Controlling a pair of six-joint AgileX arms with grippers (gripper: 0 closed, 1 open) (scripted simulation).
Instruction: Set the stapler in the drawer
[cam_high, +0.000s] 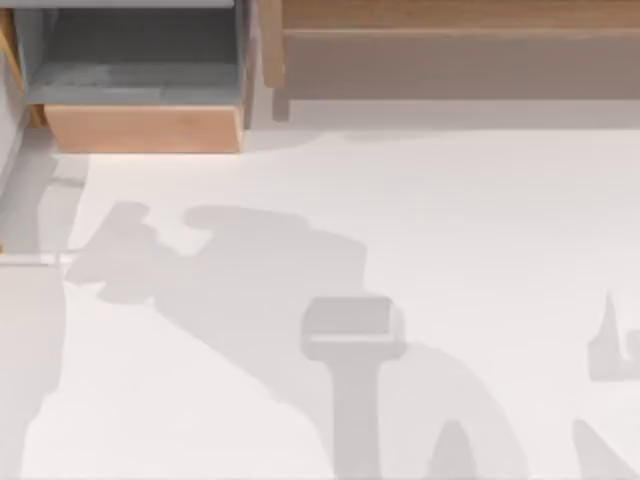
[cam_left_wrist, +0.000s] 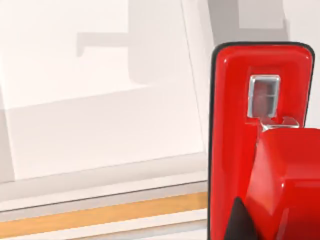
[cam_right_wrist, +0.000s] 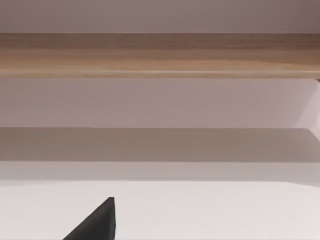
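Jaws, left, close against stapler (cam_left_wrist: 235, 150), above table.

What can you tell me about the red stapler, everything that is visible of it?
The stapler shows in the left wrist view: bright glossy red, plastic-looking, with a rounded end edged in black and a small silver window near that end. A raised red part overlaps its body. A dark finger tip lies against it. Pale table lies behind.

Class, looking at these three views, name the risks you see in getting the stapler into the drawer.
1. The stapler sits very close to the left wrist camera, with a dark fingertip at its edge; the hold may be shallow and slip.
2. The drawer is open at the table's far left; its tan front could catch the stapler.
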